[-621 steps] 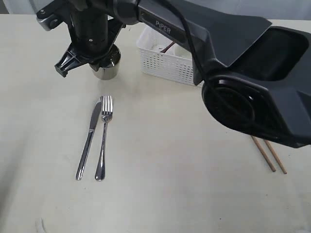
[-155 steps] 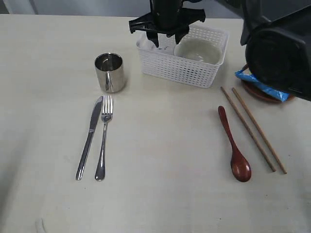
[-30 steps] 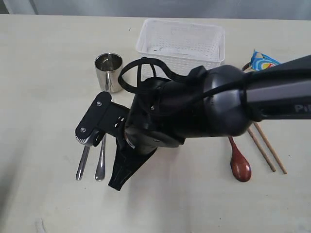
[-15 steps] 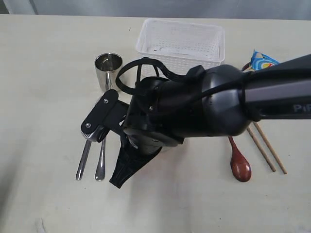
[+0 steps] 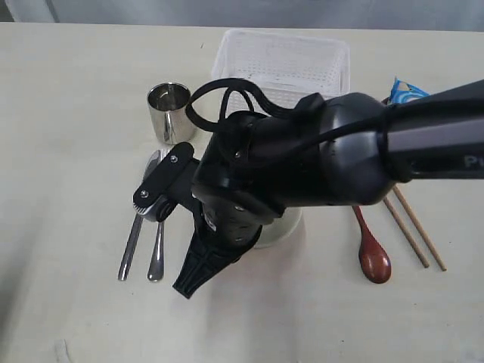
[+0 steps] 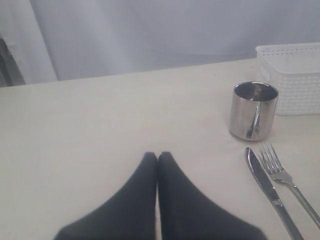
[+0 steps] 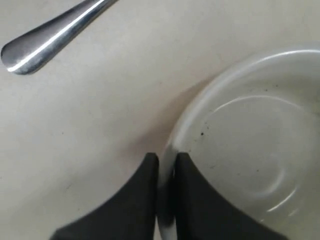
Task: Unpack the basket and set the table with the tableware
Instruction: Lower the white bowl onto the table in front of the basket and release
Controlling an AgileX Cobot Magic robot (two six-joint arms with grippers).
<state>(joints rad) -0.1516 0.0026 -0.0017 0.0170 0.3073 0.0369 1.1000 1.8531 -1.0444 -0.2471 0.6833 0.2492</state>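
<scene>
From the exterior view, the right arm (image 5: pixel 318 174) reaches across the middle of the table (image 5: pixel 68 113) and blocks a good part of it. The white bowl (image 5: pixel 286 225) shows only as a pale edge under the arm, between the fork (image 5: pixel 157 253) and the wooden spoon (image 5: pixel 372 253). I can't make out the grip from here. The basket (image 5: pixel 283 57) stands at the far side with nothing showing inside. The steel cup (image 5: pixel 170 112) is to its left, and the knife (image 5: pixel 134 236) lies just beside the fork, below the cup. The chopsticks (image 5: pixel 412 227) lie to the right of the spoon. A blue snack bag (image 5: pixel 404 91) peeks out by the basket's right end.

On the left wrist view, the left gripper (image 6: pixel 157 156) has its two fingers pressed together with nothing between them, over bare table. The cup, knife, fork and a corner of the basket sit off to one side of it.

On the right wrist view, the right gripper (image 7: pixel 166 162) is pinched onto the bowl's rim — one finger inside the bowl, one outside. Whether the bowl rests on the table or hangs just above it, I cannot tell. A steel handle end (image 7: pixel 55 35) lies near the bowl — knife's or fork's, I can't say.
</scene>
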